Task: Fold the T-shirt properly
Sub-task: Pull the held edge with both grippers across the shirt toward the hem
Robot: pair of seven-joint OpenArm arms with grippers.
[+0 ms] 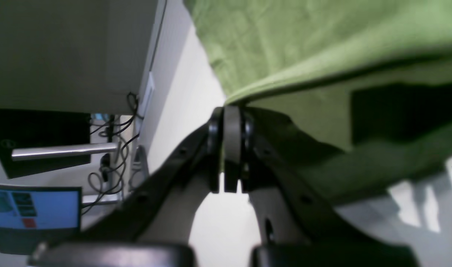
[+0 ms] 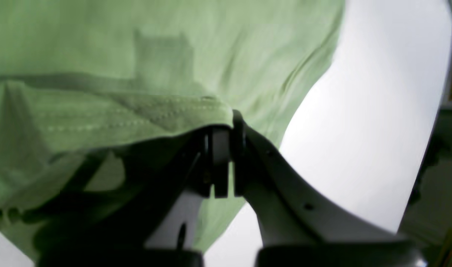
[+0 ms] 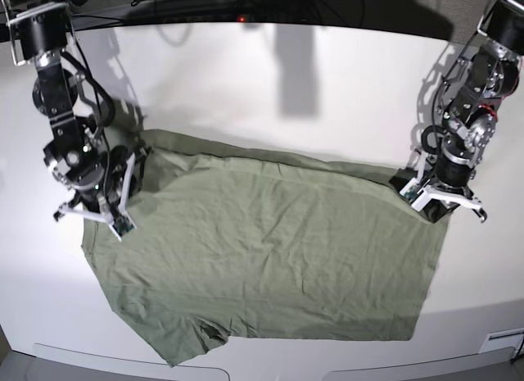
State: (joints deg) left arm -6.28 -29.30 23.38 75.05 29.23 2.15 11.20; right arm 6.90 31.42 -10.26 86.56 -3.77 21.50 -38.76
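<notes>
While the shirt [image 3: 270, 250] lies spread across the counter [image 3: 262, 86], each far corner is clamped in a pincer: left [image 1: 231, 148], right [image 2: 220, 163]. Best carry both corners forward together, level and taut, so the fold lands square.

far side: bare table [image 3: 270, 78] from the T-shirt's [image 3: 270, 242] far edge to the back rim, open to pass
middle: T-shirt spread flat and low, nothing standing on it
view's left: right gripper [image 3: 123, 221] and its arm stand over the cloth's corner, jaws closed on it, blocking that side
view's right: left gripper [image 3: 417, 192] with arm at the opposite corner, also clamped on cloth
near side: narrow bare strip between hem and table rim
far left corner: cables [image 3: 90, 78] hang beside the arm
</notes>
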